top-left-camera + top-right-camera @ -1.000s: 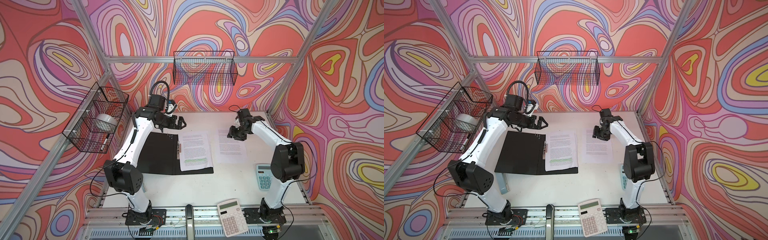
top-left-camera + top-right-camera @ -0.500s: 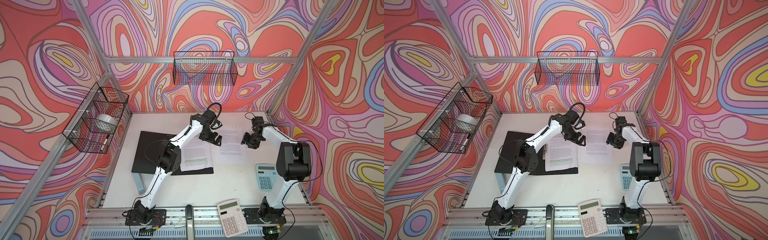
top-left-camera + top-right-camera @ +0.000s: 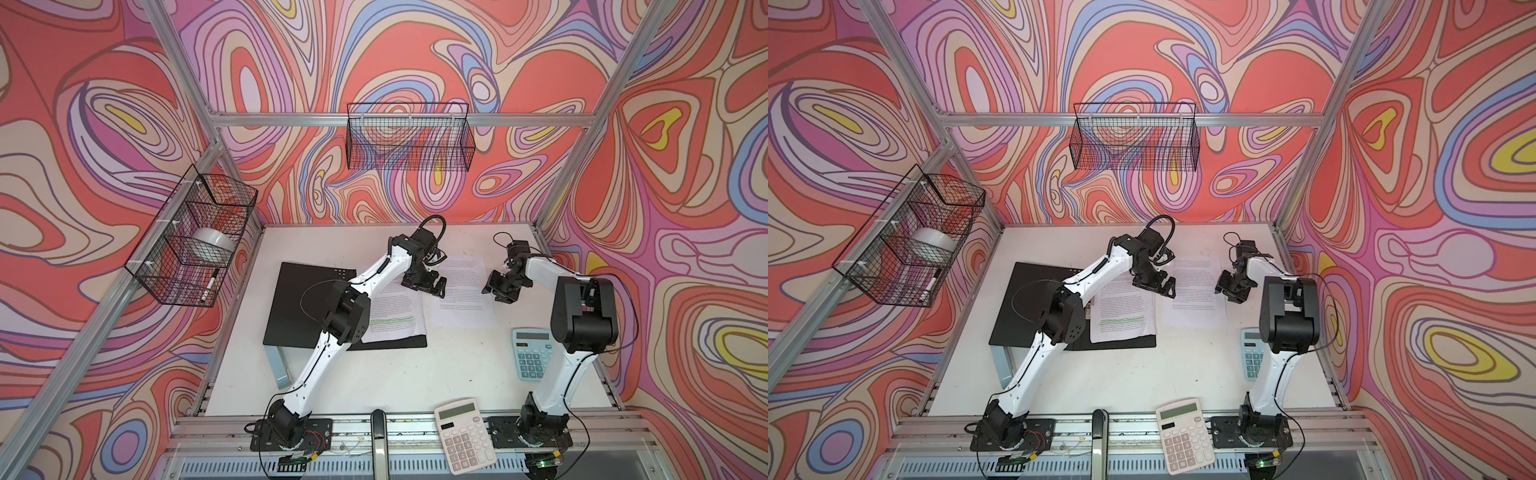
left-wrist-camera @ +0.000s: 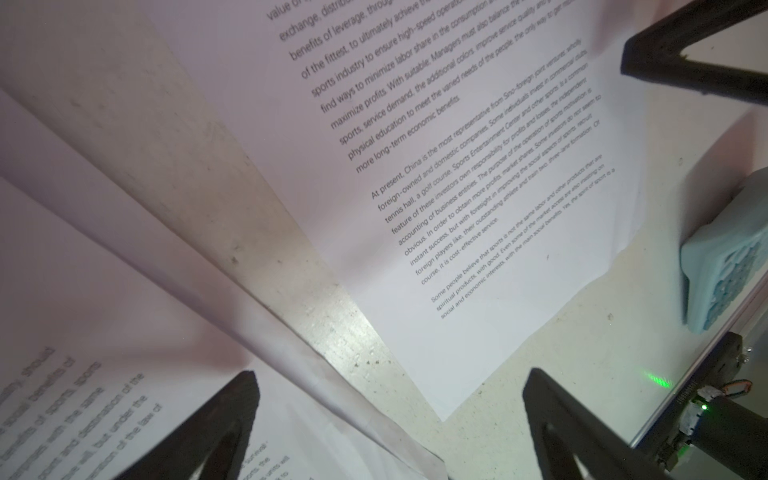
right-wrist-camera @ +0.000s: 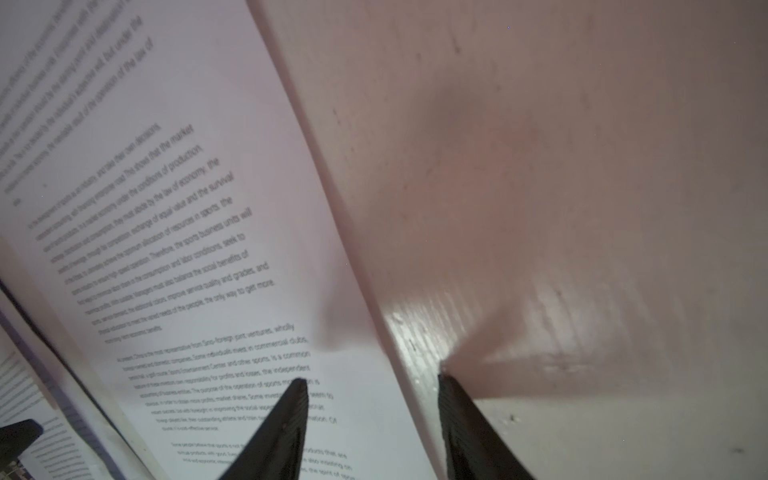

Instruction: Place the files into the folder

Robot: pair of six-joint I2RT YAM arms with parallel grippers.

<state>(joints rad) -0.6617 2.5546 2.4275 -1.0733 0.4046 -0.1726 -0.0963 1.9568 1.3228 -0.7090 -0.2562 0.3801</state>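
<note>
The folder (image 3: 291, 307) (image 3: 1025, 307) lies open on the table, black inside up. A file with green highlighted lines (image 3: 395, 316) (image 3: 1121, 316) rests on its right half. A second file (image 3: 463, 291) (image 3: 1192, 291) (image 4: 478, 187) (image 5: 187, 249) lies flat on the table just right of the folder. My left gripper (image 3: 424, 284) (image 3: 1154, 286) (image 4: 390, 390) hangs open and empty over the strip of table between the two files. My right gripper (image 3: 500, 286) (image 3: 1231, 289) (image 5: 374, 386) stands open astride the second file's right edge, one finger over the paper, one over bare table.
A light-blue calculator (image 3: 532, 353) (image 4: 731, 257) lies at the right by the right arm. A white calculator (image 3: 465, 436) sits on the front rail. Wire baskets (image 3: 191, 241) (image 3: 409, 137) hang on the left and back walls. A slim blue-grey object juts out below the folder's front left corner.
My left arm has swung from the folder's far edge across to the gap between the two files. My right gripper has shifted from the loose file's far edge to its right edge.
</note>
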